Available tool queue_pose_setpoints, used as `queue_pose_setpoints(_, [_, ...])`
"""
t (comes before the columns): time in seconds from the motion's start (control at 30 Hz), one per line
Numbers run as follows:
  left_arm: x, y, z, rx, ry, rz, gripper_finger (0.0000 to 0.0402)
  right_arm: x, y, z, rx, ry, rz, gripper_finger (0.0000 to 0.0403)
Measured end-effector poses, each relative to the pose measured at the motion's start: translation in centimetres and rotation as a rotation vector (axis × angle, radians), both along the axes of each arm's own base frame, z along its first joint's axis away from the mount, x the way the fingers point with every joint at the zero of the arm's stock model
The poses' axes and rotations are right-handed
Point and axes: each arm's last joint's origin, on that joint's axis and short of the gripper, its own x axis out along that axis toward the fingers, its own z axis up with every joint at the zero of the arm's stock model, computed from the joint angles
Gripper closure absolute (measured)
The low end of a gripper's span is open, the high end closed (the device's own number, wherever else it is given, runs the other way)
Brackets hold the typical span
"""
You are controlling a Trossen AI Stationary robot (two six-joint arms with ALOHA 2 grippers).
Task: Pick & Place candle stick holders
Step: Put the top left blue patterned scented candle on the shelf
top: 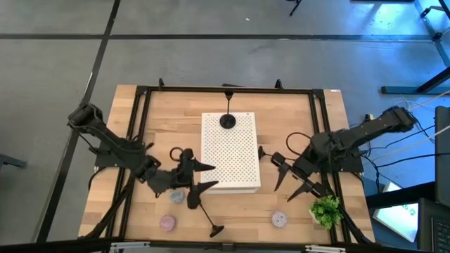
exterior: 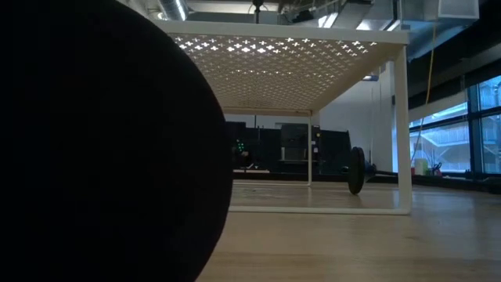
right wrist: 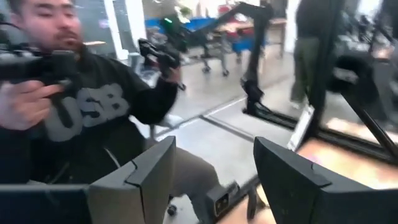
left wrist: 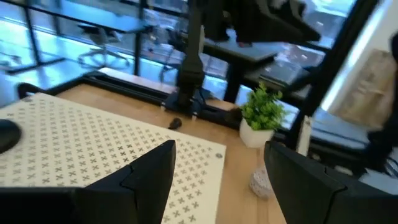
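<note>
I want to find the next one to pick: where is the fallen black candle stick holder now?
In the high view, the black candle stick holder lies tipped over near the table's front edge, just in front of the white perforated board, between the pink puck and the lavender puck.

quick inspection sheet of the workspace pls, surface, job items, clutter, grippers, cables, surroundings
surface: light wooden table in a black frame, a white perforated board at its centre.
job's things: one black candle stick holder stands on the board's far end; another black holder lies tipped on the near edge; grey puck, pink puck and lavender puck sit along the near side.
clutter: small green plant at the near right corner.
grippers: left gripper open, empty, at the board's left edge; right gripper open, empty, right of the board.
cables: black cables trail off the right side.
surroundings: grey floor; a person in a dark sweatshirt past the table.
</note>
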Motion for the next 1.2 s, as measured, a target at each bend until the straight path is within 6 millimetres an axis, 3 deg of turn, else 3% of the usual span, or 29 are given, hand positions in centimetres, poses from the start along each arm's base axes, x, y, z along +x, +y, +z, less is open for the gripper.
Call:
queue_pose_setpoints(0.1, [0.1, -1.7, 0.6, 0.019, -0.017, 0.084, 0.016, -0.4, 0.1, -0.7, -0.029, 0.099, -0.099, 0.0183])
queue_pose_setpoints(0.33, [-0.1, -5.2, 2.2, 0.084, -0.034, 0.168, 0.016, -2.1, -0.9, -2.0, -0.209, 0.536, -0.439, 0.0183])
queue_pose_setpoints(0.6, [0.0, -5.9, 2.6, 0.101, -0.034, 0.172, 0.016, -3.4, -3.1, -5.0, -0.32, 0.842, -0.736, 0.0183])
queue_pose_setpoints(0.97, [-0.1, -5.8, 2.3, 0.162, 0.008, 0.152, 0.016, -1.9, -5.7, -7.8, -0.231, 0.835, -0.676, 0.0203])
queue_pose_setpoints(1.2, [-1.1, -6.0, 1.9, 0.114, 0.047, 0.097, 0.016, -1.8, -5.5, -7.6, -0.193, 0.82, -0.618, 0.0208])
